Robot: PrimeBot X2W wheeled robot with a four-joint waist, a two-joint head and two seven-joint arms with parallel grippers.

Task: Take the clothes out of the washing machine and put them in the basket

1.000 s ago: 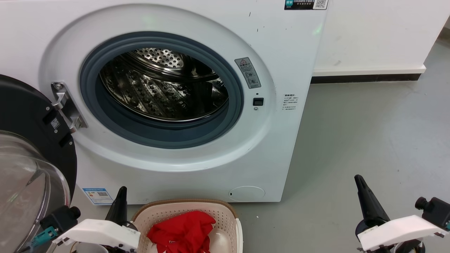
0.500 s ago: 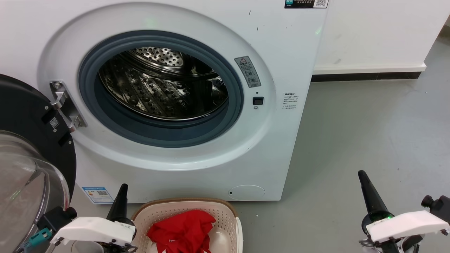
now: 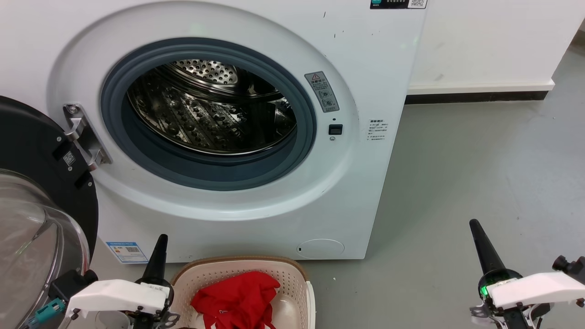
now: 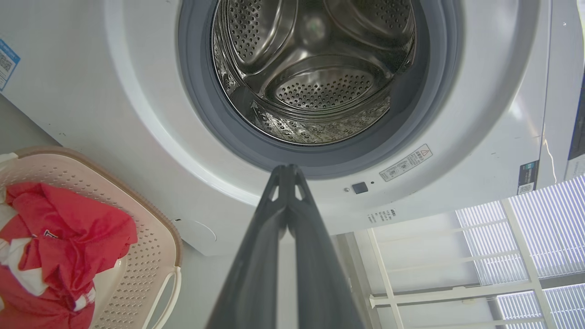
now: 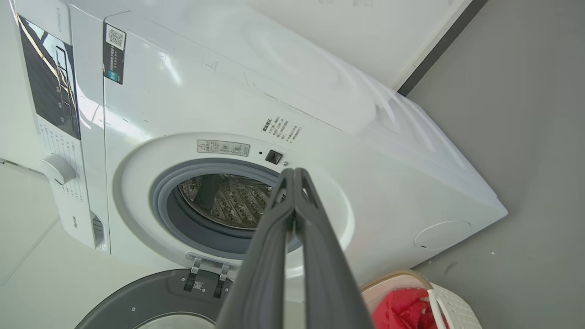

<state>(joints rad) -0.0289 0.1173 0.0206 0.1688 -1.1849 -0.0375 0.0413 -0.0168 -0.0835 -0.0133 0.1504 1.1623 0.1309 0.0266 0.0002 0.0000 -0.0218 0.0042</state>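
Head view: over the last second the whole scene has slid slightly, so the camera moved. The red clothes (image 3: 237,297) lie unchanged in the cream basket (image 3: 237,261), just right of the left end effector (image 3: 161,240). The right end effector (image 3: 475,226) has drifted slightly outward, well apart from the basket.

Left wrist view: the fingers are pressed together, empty. Ahead of them, the washing machine (image 4: 114,114) drum (image 4: 320,82) looks bare.

Right wrist view: its fingers are likewise closed on nothing, and no fabric shows in the drum beyond the tips. Unloading seems finished, with both arms settling back.
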